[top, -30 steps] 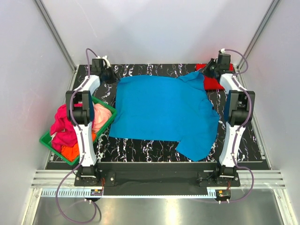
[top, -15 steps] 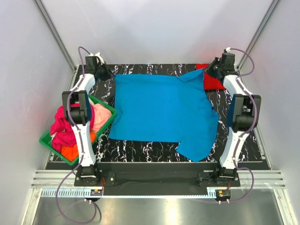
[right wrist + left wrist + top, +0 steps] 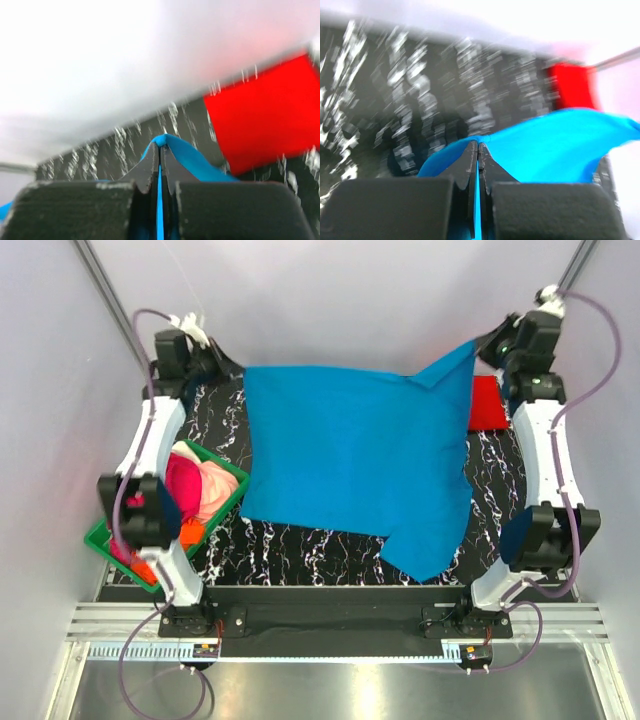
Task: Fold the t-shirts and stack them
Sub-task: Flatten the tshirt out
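The bright blue t-shirt (image 3: 355,455) is stretched wide, its far edge lifted off the table and its near part with one sleeve still resting on it. My left gripper (image 3: 232,368) is shut on the far left corner, where blue cloth (image 3: 555,150) is pinched between the jaws of the gripper (image 3: 478,145). My right gripper (image 3: 478,345) is shut on the far right corner, and the blue fabric (image 3: 192,157) folds over the tips of that gripper (image 3: 160,146). A folded red t-shirt (image 3: 486,403) lies flat at the far right, beside and below the raised corner.
A green plastic basket (image 3: 222,462) stands at the left edge with magenta-pink cloth (image 3: 185,480) and orange cloth (image 3: 190,533) inside. The black marbled mat (image 3: 300,540) shows in front of the blue shirt. Both arms reach along the side walls.
Both arms have risen and swung outward and away, lifting the blue shirt's far edge off the table and pulling it taut. The left arm now covers more of the basket's left side.
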Available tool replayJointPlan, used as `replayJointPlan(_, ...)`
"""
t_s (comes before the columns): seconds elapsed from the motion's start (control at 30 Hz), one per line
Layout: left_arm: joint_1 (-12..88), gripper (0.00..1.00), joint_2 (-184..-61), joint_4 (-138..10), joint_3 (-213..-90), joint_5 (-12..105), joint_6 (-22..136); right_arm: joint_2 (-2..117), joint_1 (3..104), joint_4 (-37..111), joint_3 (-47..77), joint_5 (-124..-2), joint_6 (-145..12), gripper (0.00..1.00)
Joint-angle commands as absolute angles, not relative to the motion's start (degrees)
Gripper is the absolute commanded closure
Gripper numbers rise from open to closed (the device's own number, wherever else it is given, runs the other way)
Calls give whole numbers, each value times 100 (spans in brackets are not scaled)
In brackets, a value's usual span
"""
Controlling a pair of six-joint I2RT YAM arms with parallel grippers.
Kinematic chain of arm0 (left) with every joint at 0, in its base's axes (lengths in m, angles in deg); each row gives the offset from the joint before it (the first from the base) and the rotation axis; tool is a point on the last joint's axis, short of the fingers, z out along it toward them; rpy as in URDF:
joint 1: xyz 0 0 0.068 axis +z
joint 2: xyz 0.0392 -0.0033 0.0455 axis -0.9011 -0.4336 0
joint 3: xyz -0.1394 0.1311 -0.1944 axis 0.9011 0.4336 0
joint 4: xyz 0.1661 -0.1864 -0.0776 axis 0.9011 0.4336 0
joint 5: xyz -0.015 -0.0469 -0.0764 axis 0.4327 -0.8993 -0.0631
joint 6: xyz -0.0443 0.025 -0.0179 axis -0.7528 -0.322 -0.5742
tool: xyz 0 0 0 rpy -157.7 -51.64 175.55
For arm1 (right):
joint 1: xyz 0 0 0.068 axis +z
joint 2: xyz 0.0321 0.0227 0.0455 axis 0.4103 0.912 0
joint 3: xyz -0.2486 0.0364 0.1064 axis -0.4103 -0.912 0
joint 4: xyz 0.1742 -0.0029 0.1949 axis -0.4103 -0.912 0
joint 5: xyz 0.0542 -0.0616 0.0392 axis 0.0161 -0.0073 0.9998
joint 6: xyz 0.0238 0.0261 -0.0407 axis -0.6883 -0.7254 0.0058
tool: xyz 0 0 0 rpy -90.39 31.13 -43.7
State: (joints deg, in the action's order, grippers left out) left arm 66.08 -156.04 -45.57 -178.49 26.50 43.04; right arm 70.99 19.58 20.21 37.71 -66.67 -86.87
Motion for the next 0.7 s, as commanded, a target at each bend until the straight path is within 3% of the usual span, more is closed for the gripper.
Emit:
replayJointPlan(0.0, 6370, 100, -13940, -5007, -17773, 2691, 4206, 6947, 1711, 1616, 4879, -6661, -8286, 100)
replayJointPlan(0.3, 6105, 100, -12699, -4629, -18291, 3036, 3943, 7564, 1508, 254, 7806, -6475, -8303, 100)
replayJointPlan(0.67, 5885, 100, -10651, -4480, -17659, 3351, 3890, 4630, 1517, 156, 6227, -7731, -8022, 100)
